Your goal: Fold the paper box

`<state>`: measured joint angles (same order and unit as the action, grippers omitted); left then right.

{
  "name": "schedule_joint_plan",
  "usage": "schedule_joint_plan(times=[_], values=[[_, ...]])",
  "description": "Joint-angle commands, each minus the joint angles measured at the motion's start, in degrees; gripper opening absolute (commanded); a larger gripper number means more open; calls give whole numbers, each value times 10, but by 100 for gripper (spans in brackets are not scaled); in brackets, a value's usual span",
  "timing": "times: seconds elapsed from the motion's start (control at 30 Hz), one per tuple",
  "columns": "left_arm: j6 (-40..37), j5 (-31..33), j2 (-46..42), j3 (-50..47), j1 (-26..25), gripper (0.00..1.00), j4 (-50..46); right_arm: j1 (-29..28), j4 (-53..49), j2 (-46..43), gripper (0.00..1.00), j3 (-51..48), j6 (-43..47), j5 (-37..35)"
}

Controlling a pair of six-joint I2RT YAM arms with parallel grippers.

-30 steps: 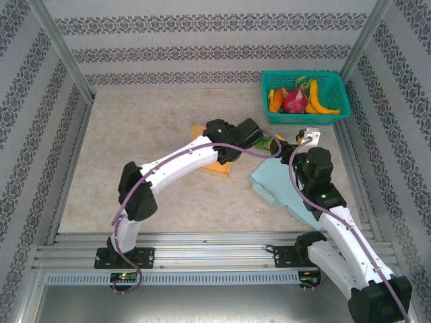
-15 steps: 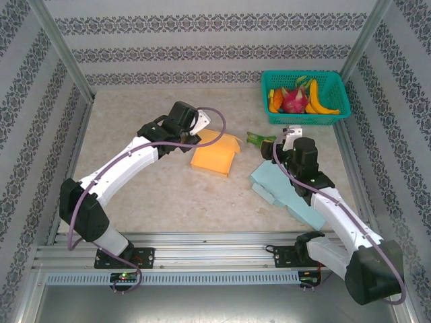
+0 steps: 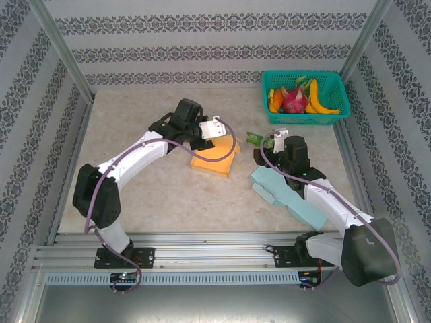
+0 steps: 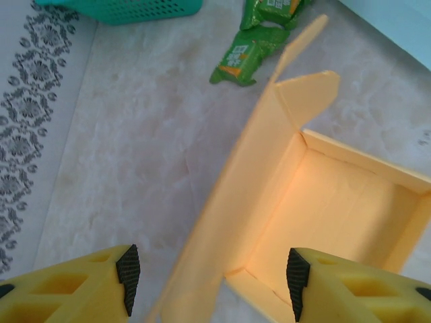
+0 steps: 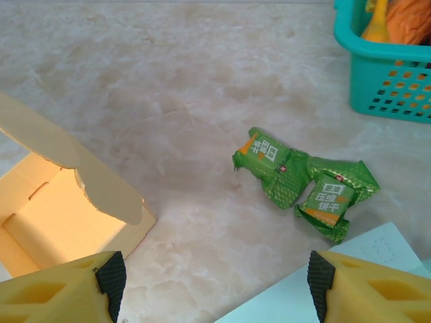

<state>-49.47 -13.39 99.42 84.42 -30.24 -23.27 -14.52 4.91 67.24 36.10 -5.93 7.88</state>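
Observation:
The orange paper box (image 3: 215, 156) lies partly folded at mid-table, its tray open upward and one long flap (image 4: 269, 134) standing up. My left gripper (image 3: 211, 128) hovers at the box's far-left edge. In the left wrist view the left gripper (image 4: 211, 276) is open, straddling the box's long side wall, with neither pad (image 4: 128, 270) touching it. My right gripper (image 3: 269, 144) is to the right of the box, above bare table. In its wrist view the right gripper (image 5: 212, 282) is open and empty, with the orange box (image 5: 60, 215) at the left.
Two green snack packets (image 5: 296, 178) lie just beyond the right gripper. A flat light-blue paper sheet (image 3: 289, 195) lies under the right arm. A teal basket (image 3: 340, 101) of fruit stands at the back right. Patterned walls surround the table.
The left arm swung left to the box's far edge, with jaws wider. The right gripper moved down and left, toward the packets.

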Motion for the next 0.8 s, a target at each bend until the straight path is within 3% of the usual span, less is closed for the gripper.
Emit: schedule_joint_plan(times=[0.0,0.33,0.5,0.77], values=[[-44,-37,27,29,14,61,3,-5,11,25,73,20,50,29],[-59,-97,62,66,23,53,-16,-5,45,103,64,59,104,88],[-74,-112,75,82,23,29,-39,-5,70,132,62,66,130,108],[-97,-118,92,105,24,7,-92,-3,67,131,62,64,194,137]])
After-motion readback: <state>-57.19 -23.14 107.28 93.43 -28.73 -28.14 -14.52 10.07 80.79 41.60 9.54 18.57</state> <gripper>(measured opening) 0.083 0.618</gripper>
